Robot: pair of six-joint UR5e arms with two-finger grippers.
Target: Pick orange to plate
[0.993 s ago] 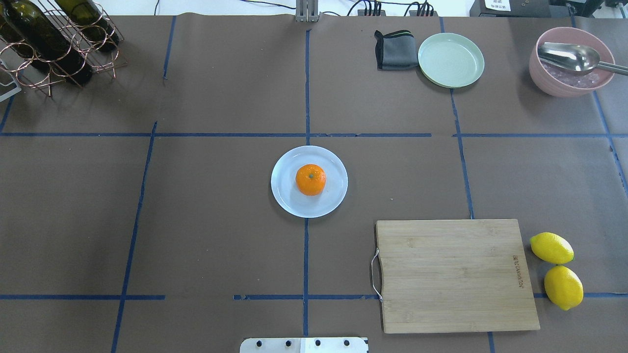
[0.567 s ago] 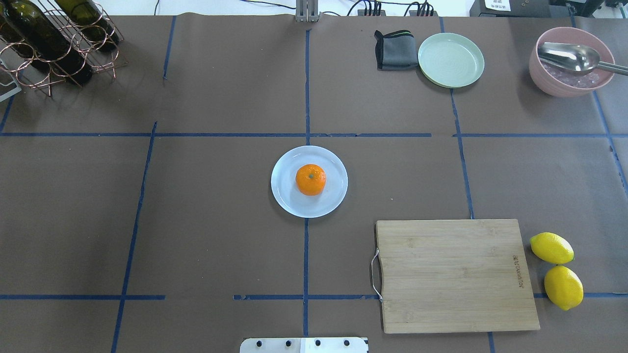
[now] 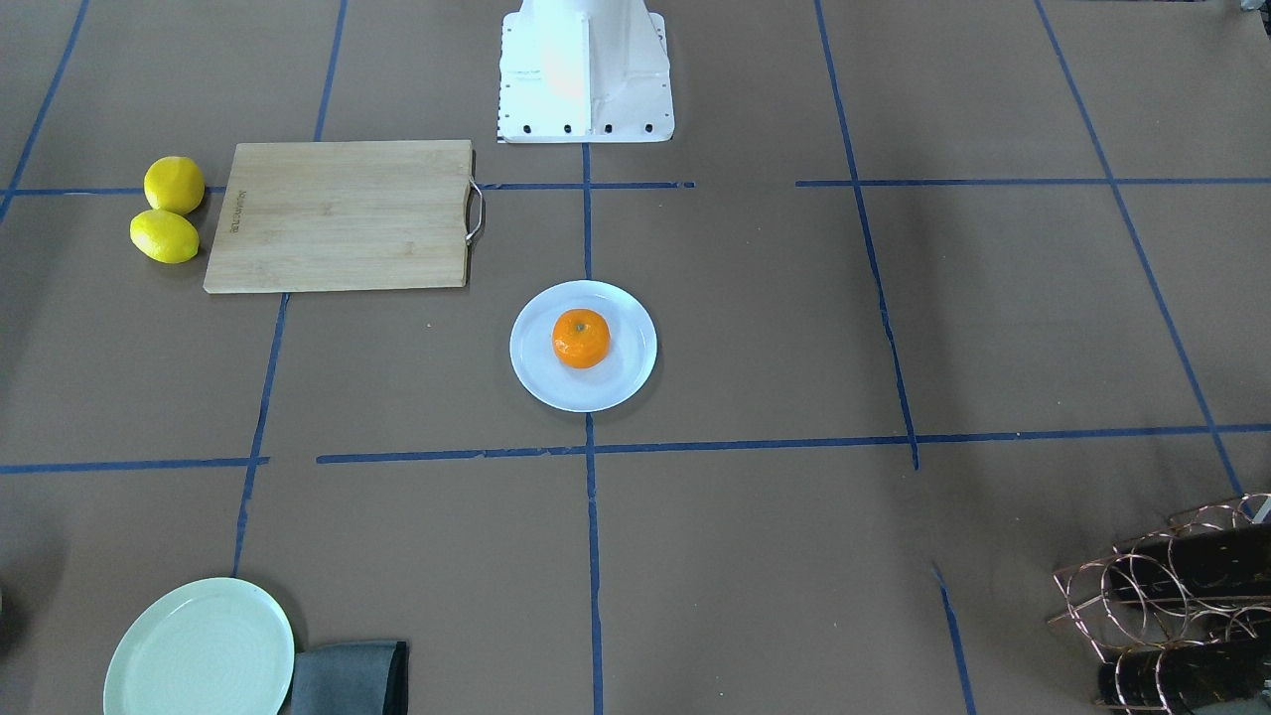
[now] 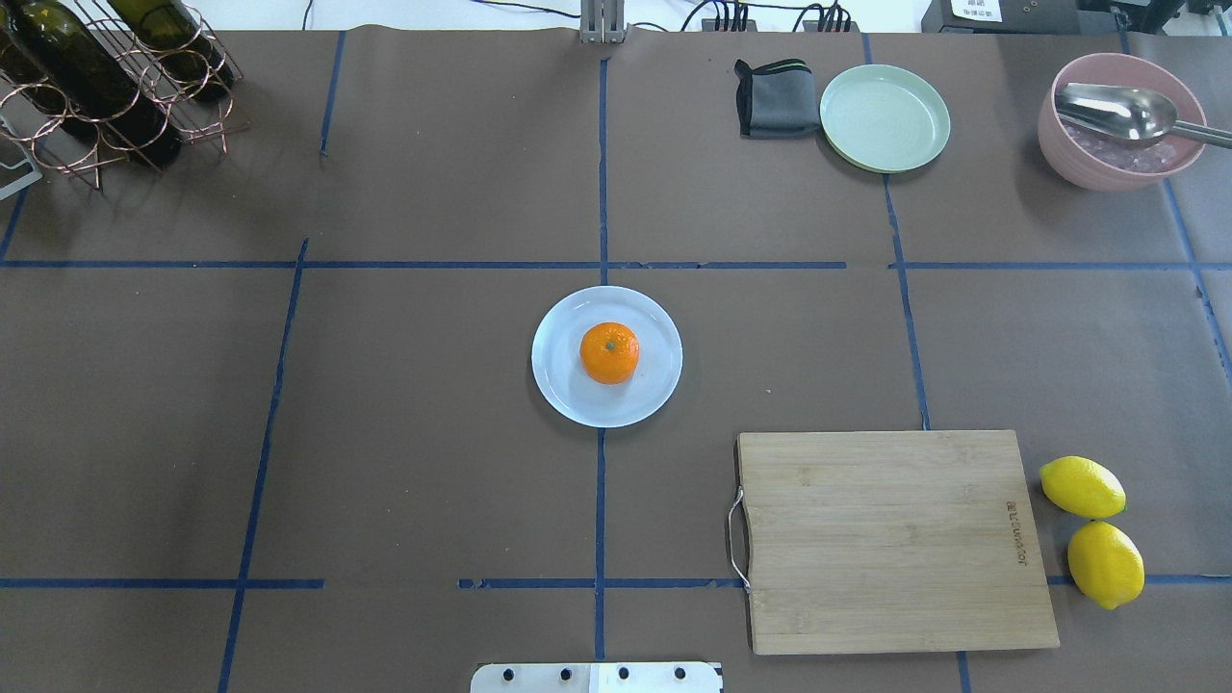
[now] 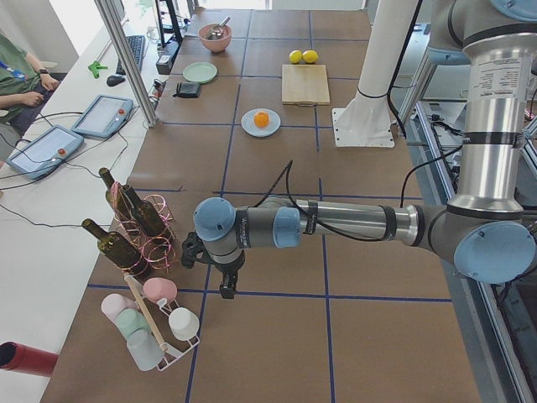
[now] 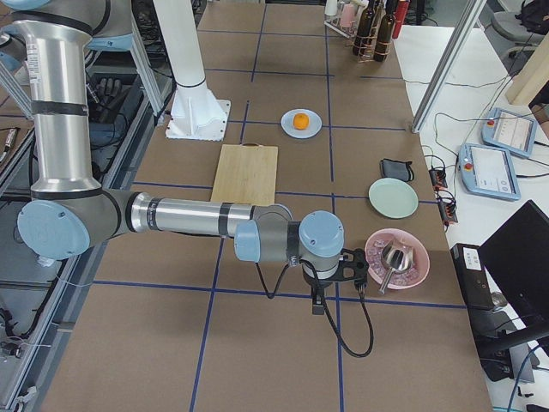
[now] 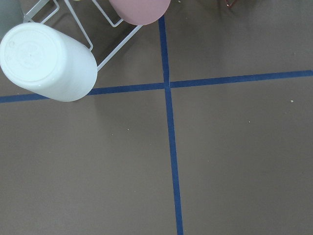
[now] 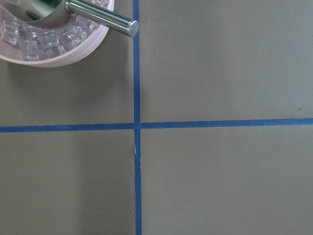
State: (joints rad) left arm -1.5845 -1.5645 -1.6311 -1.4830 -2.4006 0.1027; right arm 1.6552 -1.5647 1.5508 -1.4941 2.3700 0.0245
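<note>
Left claw [image 5: 227, 290] and right claw [image 6: 317, 302] hang over opposite ends of the brown paper-covered desk [image 4: 433, 433]; both are open. The orange [image 4: 609, 352], round, slightly flattened and dimpled, with a green stem dot, sits mid-plate on the glossy bluish-white plate [image 4: 563, 395]. The copper wire bottle rack [image 4: 115, 96] is cut off at the edge.

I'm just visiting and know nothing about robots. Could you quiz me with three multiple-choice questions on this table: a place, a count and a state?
1. Where is the orange? A on the cutting board; B on the pale blue plate; C in the pink bowl.
2. How many lemons are there? A one; B two; C four.
3. The orange is: A whole; B cut in half; C peeled.
Answers: B, it sits mid-plate. B, two lie side by side. A, its skin is unbroken, with the stem dot on top.
</note>
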